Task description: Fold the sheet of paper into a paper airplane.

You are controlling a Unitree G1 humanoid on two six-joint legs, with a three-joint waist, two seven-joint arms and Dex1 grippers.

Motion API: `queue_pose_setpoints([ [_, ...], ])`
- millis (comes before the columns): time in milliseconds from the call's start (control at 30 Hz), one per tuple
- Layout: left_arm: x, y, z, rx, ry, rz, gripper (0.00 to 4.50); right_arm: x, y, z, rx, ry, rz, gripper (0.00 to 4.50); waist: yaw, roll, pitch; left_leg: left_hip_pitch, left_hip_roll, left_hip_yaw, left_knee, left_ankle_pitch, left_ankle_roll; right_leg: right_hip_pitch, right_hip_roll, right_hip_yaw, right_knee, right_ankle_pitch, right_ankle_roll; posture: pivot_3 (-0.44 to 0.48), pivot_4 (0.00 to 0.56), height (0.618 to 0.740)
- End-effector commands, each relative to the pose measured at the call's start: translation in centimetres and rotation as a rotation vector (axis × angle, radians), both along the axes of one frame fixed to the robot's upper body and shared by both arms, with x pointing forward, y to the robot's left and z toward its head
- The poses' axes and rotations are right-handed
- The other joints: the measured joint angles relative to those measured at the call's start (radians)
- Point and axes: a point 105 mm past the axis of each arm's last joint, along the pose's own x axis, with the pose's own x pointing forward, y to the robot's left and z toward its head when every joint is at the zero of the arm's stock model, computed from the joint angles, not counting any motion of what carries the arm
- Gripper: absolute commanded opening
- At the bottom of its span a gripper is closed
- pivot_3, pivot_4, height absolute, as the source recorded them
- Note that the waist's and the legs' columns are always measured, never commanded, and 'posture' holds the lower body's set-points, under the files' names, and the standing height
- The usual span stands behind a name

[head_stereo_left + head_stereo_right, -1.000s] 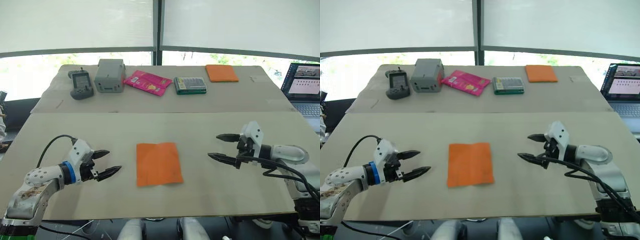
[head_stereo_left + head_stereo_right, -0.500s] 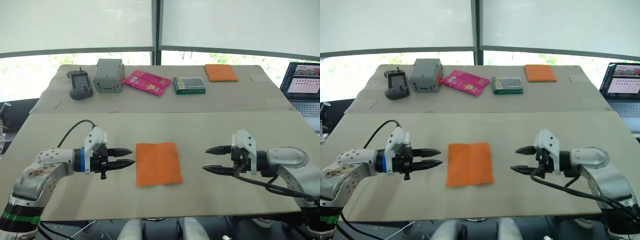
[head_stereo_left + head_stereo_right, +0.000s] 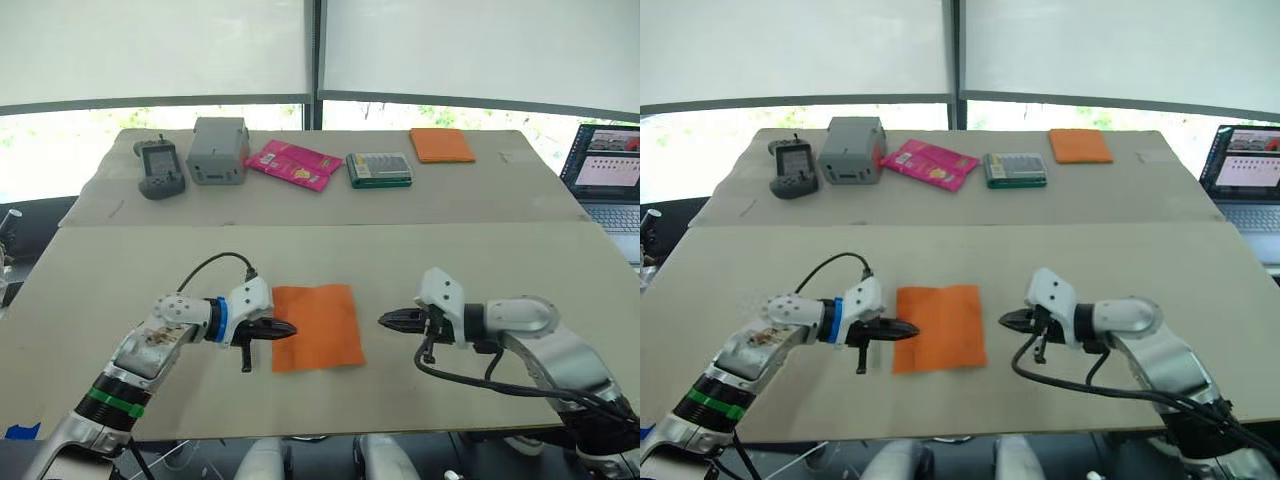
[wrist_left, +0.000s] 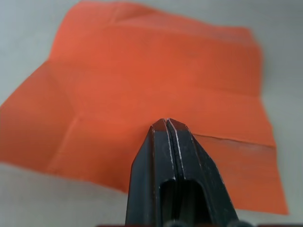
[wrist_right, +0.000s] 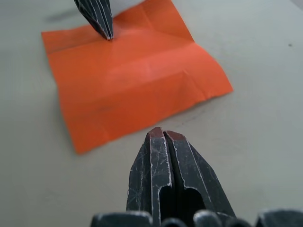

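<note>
On the pale counter [image 3: 420, 250], between the two claws, the sheet of paper [image 3: 318, 326] lies flat, an orange rectangle marked by old creases. The left claw [image 3: 285, 329] has its fingers pressed together with nothing between them, tips over the sheet's left edge. The right claw [image 3: 386, 320] is likewise pinched closed and empty, just beside the sheet's right edge, apart from it. Well beyond both claws lies a smaller orange pad [image 3: 442, 146].

Bright daylight from the blown-out rear windows [image 3: 160, 135], soft faint shadows, wrist views blurred at close range.
</note>
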Motion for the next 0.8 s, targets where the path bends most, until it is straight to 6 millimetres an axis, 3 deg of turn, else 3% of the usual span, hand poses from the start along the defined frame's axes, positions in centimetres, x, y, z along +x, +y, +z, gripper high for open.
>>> queue_pose_setpoints([
  [33,0.0,-0.2,-1.3,0.035,0.006,0.010,0.00,1.6,0.4,0.5,-0.041,-0.095,-0.010,0.05,0.001,0.000,0.000,0.001,0.000,0.000,0.000,0.000,0.000,0.001,-0.001,0.000,0.000,0.000,0.000,0.000,0.150,0.740],
  [200,-0.8,-1.3,-2.4,0.037,0.029,0.003,0.00,3.5,0.6,-0.1,-0.119,-0.135,0.007,0.05,0.008,0.000,0.000,0.001,-0.001,0.000,0.001,0.000,0.000,0.002,-0.001,0.000,0.000,0.001,0.001,0.000,0.150,0.740],
  [467,-1.3,-1.6,-2.9,0.044,0.041,0.010,0.00,4.3,2.7,-1.4,-0.094,-0.106,0.099,0.05,0.010,0.001,0.000,0.001,0.000,0.000,0.001,0.000,0.000,0.002,-0.001,0.000,0.001,0.001,0.001,0.000,0.150,0.740],
  [633,-1.4,-1.5,-3.0,0.049,0.041,0.021,0.00,4.0,3.7,-0.2,0.021,-0.096,0.139,0.05,0.010,0.001,0.000,0.002,0.000,0.000,0.001,0.000,0.000,0.003,-0.001,0.000,0.001,0.001,0.001,0.000,0.150,0.740],
  [800,-1.5,-1.5,-2.8,0.059,0.031,0.013,0.00,3.3,5.0,2.6,0.209,-0.070,0.193,0.05,0.008,0.001,0.000,0.003,0.000,0.000,0.001,0.000,0.000,0.003,-0.001,0.000,0.001,0.001,0.001,0.000,0.150,0.740],
])
